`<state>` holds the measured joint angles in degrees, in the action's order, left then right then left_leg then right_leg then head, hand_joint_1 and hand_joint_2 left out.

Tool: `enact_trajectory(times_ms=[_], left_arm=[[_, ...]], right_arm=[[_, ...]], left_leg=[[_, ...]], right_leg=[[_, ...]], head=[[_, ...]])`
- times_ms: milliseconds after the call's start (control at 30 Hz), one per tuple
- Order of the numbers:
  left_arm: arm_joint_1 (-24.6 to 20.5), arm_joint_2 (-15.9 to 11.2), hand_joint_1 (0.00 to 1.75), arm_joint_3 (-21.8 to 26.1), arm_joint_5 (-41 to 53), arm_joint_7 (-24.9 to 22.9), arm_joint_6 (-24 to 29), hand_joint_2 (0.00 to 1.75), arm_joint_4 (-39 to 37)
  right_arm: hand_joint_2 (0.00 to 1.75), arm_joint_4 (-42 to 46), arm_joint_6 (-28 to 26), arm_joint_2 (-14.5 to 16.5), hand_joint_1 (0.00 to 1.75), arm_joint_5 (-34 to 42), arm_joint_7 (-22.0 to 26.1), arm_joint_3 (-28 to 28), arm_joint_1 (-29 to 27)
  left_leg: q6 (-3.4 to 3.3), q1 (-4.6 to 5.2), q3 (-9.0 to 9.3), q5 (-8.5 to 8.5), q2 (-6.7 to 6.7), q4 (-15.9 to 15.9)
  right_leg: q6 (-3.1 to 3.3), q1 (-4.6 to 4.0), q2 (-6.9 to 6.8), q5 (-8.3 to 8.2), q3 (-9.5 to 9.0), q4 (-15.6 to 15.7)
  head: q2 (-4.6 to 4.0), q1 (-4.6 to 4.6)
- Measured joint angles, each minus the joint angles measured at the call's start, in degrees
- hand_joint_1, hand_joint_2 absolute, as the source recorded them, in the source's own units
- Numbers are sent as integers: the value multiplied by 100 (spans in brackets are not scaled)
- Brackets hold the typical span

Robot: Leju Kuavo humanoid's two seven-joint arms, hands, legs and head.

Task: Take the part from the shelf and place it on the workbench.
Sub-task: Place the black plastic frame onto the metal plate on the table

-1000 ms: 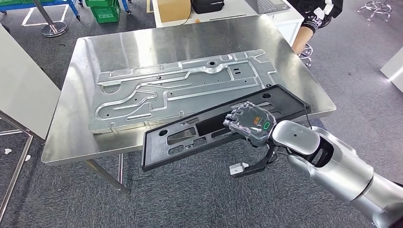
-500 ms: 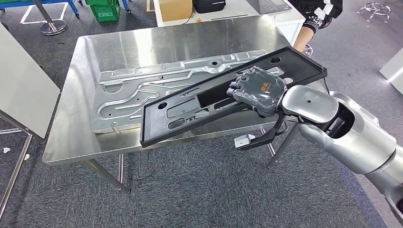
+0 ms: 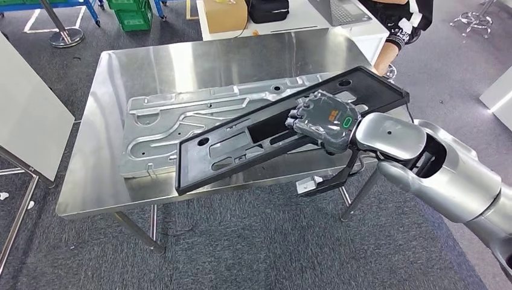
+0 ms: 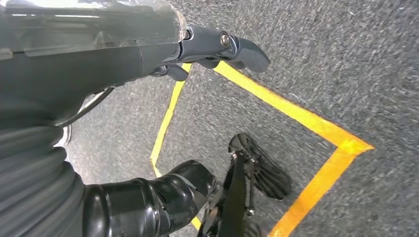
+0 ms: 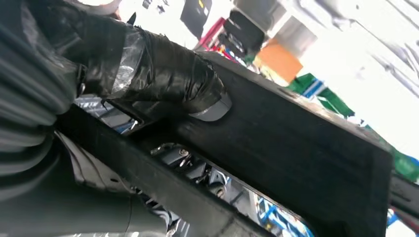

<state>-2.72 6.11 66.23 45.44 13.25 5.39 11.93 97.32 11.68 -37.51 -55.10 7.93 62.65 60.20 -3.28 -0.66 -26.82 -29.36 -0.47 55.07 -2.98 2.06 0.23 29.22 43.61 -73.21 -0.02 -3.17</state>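
A long black plastic panel (image 3: 241,142) with cut-outs hangs tilted above the steel workbench (image 3: 181,57), its near end low by the front edge, its far end raised over the right side. My right hand (image 3: 323,119) grips it through a central opening; the thumb (image 5: 163,74) presses on the panel (image 5: 276,148) in the right wrist view. My left hand (image 4: 148,44) hangs over grey carpet, its fingers open with nothing in them.
A large stamped metal sheet (image 3: 181,121) lies across the workbench under the panel. A person (image 3: 401,24) sits behind the far right corner. A cardboard box (image 3: 224,13) and green crates (image 3: 134,15) sit beyond. A white board (image 3: 30,115) stands at left.
My right arm has raised the panel a little, and it still hangs over the workbench and the metal sheet. The camera has shifted slightly.
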Motion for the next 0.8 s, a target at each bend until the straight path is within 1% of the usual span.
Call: enact_trajectory(times_ms=[33,67,100,133,167,200,233,267,300,333,367,400,433,467,500,533,567,600,633,667,700,733,800], left_arm=[[9,4,0,4,1,-3,1,175,0],[17,10,0,7,2,-9,1,175,0],[33,16,0,10,3,-16,2,175,0],[38,20,0,13,6,-28,4,175,0],[34,21,0,16,10,-40,8,175,0],[26,23,0,19,15,-53,11,175,0],[5,29,0,20,20,-63,13,175,0],[-14,37,0,20,25,-69,15,175,0],[-32,45,0,20,29,-74,15,175,0],[-47,50,0,20,32,-74,15,175,0],[-57,52,0,20,34,-73,16,175,0],[-61,52,0,20,35,-73,16,175,0],[-58,51,0,21,35,-73,17,175,0],[-53,51,0,22,35,-74,18,175,0],[-47,52,0,23,35,-75,21,175,0],[-38,54,0,25,35,-75,26,175,0],[-30,55,0,26,34,-74,29,175,0],[-20,54,0,27,32,-68,28,175,0],[-7,51,0,31,27,-51,22,175,0],[4,47,0,35,22,-27,12,175,0],[12,44,0,38,19,7,3,175,0],[18,42,0,42,17,40,-3,175,0],[21,42,0,43,20,79,-5,175,0]], right_arm=[[175,-9,-7,-7,175,0,-1,30,-31],[175,-16,-17,-16,175,0,-2,52,-56],[175,-27,-33,-26,175,0,-2,70,-79],[175,-45,-56,-39,175,0,-5,93,-97],[175,-61,-79,-48,175,0,-7,113,-109],[175,-75,-97,-54,175,0,-7,133,-128],[175,-87,-111,-62,175,0,-7,149,-142],[175,-89,-117,-68,175,-1,-7,151,-153],[175,-93,-124,-76,175,-3,-9,150,-165],[175,-100,-129,-85,175,-5,-13,151,-174],[175,-108,-133,-90,175,-7,-16,157,-187],[175,-119,-137,-92,175,-9,-17,171,-213],[175,-133,-137,-93,175,-9,-16,188,-241],[175,-143,-137,-94,175,-9,-13,204,-268],[175,-149,-137,-94,175,-9,-9,215,-287],[175,-152,-137,-94,175,-9,-6,220,-295],[175,-152,-138,-94,175,-9,-4,222,-296],[175,-152,-139,-94,175,-9,-4,222,-297],[175,-155,-143,-95,175,-9,-4,227,-300],[175,-158,-146,-97,175,-9,-4,237,-309],[175,-164,-150,-100,175,-9,-2,246,-324],[175,-169,-155,-105,175,-9,-1,256,-335],[175,-172,-158,-113,175,-9,3,261,-350]], left_leg=[[41,-19,88,-63,-1,5],[89,-43,189,-139,-3,13],[140,-63,271,-224,-3,25],[192,-78,338,-299,-6,44],[243,-82,365,-357,-5,59],[289,-83,374,-391,-1,68],[330,-87,373,-381,3,95],[368,-92,329,-334,8,167],[395,-102,249,-246,11,348],[416,-108,92,-150,12,648],[425,-112,-111,-116,13,1005],[424,-110,-336,-189,15,1366],[420,-101,-553,-365,16,1642],[412,-91,-738,-594,16,1795],[399,-79,-886,-783,16,1827],[375,-68,-981,-838,16,1724],[336,-53,-1032,-708,16,1497],[278,-31,-1048,-369,16,1170],[217,6,-1069,54,14,818],[164,37,-1073,406,11,547],[134,63,-1084,652,7,382],[124,79,-1096,733,3,327],[130,82,-1082,740,1,345]], right_leg=[[-35,21,-9,-95,27,127],[-68,44,-22,-264,-37,434],[-87,62,-54,-530,-131,798],[-85,50,-84,-741,-187,1086],[-31,23,-102,-896,-216,1250],[43,-7,-115,-962,-207,1296],[130,-43,-108,-888,-197,1274],[214,-45,-100,-832,-235,1278],[268,-40,-96,-774,-288,1308],[316,-38,-92,-723,-372,1353],[347,-32,-88,-678,-475,1410],[366,-35,-81,-627,-590,1469],[377,-39,-76,-577,-702,1514],[380,-46,-67,-521,-808,1542],[383,-57,-55,-460,-910,1559],[384,-72,-45,-397,-1006,1564],[384,-90,-36,-327,-1103,1566],[381,-106,-32,-258,-1190,1568],[369,-127,-29,-193,-1266,1557],[346,-146,-19,-129,-1315,1545],[316,-159,-9,-70,-1342,1533],[286,-170,3,-26,-1357,1520],[255,-169,10,18,-1361,1521]], head=[[0,-1],[0,-1],[0,-5],[0,-2],[0,3],[0,5],[0,12],[0,12],[0,13],[0,18],[0,20],[0,24],[0,23],[0,23],[0,23],[0,23],[0,23],[0,22],[0,21],[0,21],[0,20],[0,21],[0,23]])
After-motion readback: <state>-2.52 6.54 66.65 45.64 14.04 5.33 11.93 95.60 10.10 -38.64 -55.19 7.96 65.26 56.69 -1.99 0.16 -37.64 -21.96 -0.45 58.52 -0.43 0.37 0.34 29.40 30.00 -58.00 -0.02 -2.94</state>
